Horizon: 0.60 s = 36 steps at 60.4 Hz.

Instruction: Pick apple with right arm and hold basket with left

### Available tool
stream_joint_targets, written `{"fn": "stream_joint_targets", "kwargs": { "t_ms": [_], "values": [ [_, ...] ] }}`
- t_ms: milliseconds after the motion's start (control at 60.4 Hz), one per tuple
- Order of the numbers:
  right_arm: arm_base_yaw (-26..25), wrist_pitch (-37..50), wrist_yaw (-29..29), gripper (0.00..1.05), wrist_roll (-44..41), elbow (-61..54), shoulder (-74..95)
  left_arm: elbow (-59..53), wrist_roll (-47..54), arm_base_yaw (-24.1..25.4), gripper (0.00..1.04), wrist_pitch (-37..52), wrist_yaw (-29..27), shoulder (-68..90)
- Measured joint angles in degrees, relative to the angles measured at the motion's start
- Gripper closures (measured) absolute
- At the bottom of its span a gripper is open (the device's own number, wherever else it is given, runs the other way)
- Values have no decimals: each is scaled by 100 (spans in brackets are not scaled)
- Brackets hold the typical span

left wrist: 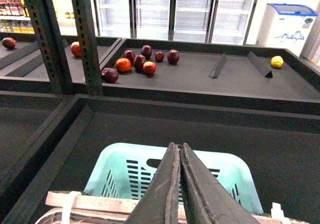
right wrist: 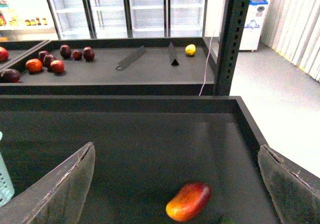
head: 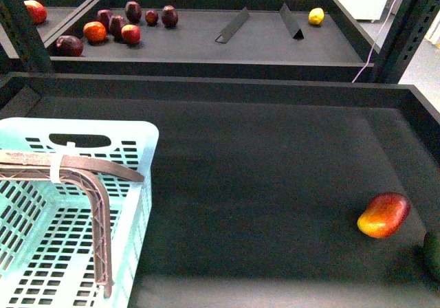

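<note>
cropping dark green fruit (head: 433, 254) at edge

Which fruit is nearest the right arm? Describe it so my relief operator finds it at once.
Start at the near black tray with the pale aqua slotted plastic basket at its left end, then look across to the tray's right end. The oblong red-and-yellow mango-like fruit lies there, apart from the small round fruits on the rear shelf.

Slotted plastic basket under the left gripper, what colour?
Pale aqua slotted plastic basket, empty; clearest in the front view.
</note>
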Motion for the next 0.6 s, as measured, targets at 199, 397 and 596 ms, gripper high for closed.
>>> {"fn": "stream_joint_targets", "kwargs": {
  "t_ms": [199,397,596],
  "values": [
    [0,0,2,9,0,0,0,-398,31,2,102,-175,4,-608],
    [0,-2,4,9,0,0,0,-437,46,4,102,-1115,4,-1633],
    [0,-2,4,9,0,0,0,-439,46,4,102,-1801,2,-2356]
  ]
}}
